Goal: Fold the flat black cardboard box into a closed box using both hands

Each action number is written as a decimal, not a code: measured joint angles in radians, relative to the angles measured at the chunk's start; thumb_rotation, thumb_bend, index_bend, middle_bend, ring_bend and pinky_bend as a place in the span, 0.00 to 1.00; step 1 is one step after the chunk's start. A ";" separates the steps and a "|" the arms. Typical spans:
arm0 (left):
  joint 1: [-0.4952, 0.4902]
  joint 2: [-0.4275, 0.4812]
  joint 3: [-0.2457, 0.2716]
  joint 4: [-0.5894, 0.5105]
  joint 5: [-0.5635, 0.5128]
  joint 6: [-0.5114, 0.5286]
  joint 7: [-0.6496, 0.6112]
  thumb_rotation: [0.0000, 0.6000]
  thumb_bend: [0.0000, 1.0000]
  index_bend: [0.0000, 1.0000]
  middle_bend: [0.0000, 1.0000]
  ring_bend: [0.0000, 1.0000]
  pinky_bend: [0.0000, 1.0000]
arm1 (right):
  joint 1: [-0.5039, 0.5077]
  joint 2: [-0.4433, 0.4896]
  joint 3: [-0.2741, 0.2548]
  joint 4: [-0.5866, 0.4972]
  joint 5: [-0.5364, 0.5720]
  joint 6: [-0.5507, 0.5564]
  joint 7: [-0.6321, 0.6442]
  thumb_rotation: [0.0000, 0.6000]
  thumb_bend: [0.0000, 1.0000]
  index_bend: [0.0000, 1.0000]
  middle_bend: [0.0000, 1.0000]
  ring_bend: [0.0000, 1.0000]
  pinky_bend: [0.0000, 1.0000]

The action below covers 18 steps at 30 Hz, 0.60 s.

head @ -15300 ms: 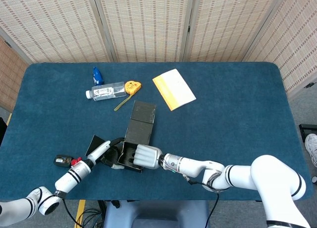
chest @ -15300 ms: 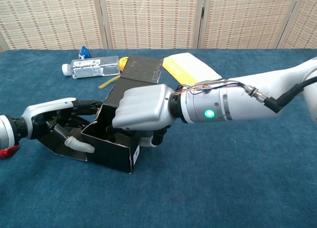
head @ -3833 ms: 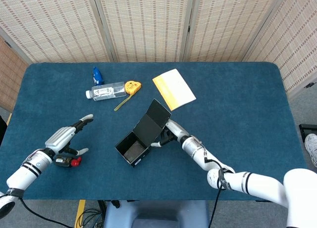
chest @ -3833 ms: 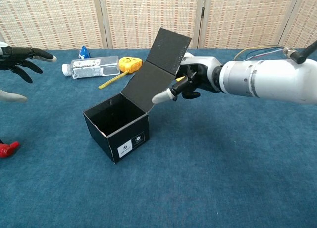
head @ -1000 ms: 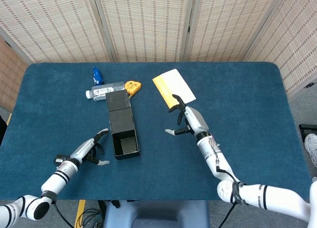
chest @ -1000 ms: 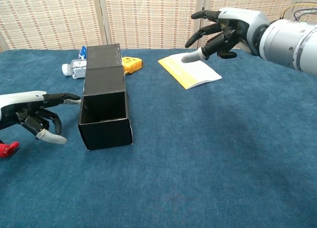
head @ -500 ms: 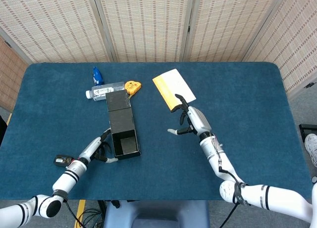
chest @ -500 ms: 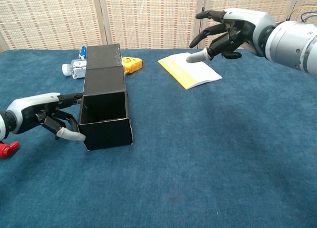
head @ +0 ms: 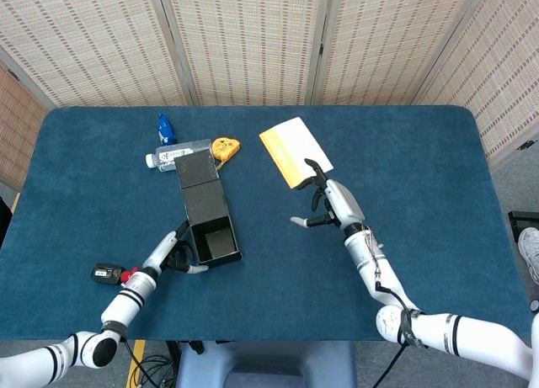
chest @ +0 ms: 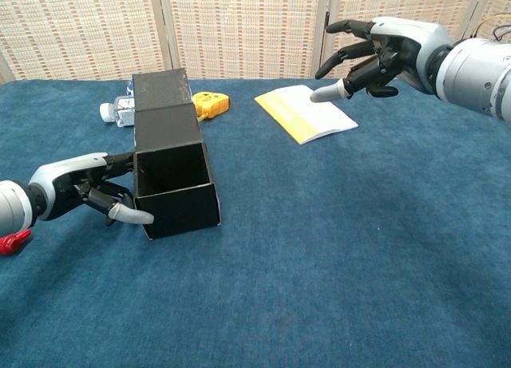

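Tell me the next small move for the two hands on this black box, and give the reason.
Probably bring the right hand down to the raised lid flap while the left hand braces the black box. The box stands open-topped with its flap extending back, the left fingers rest against its left wall, and the right hand hovers open above the yellow booklet, touching nothing.

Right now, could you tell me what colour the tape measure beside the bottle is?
The tape measure is yellow-orange; the chest view shows it best.

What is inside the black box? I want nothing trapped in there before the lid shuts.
The black box looks empty: only its dark floor shows. The near wall hides the front corner in the chest view.
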 measured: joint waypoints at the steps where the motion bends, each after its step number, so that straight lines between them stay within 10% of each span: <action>1: 0.003 -0.007 -0.004 0.004 -0.005 0.005 -0.002 1.00 0.11 0.13 0.21 0.61 0.68 | 0.000 -0.001 -0.001 0.002 0.000 0.000 0.001 1.00 0.00 0.00 0.35 0.63 0.94; 10: 0.033 -0.066 -0.044 0.051 0.006 0.068 -0.076 1.00 0.11 0.34 0.41 0.67 0.68 | -0.008 -0.004 -0.002 0.012 0.022 -0.032 0.046 1.00 0.00 0.00 0.36 0.53 0.92; 18: 0.039 -0.024 -0.028 0.054 0.171 0.088 -0.226 1.00 0.11 0.35 0.42 0.65 0.68 | -0.029 0.033 0.044 -0.006 0.068 -0.238 0.260 1.00 0.01 0.00 0.21 0.19 0.33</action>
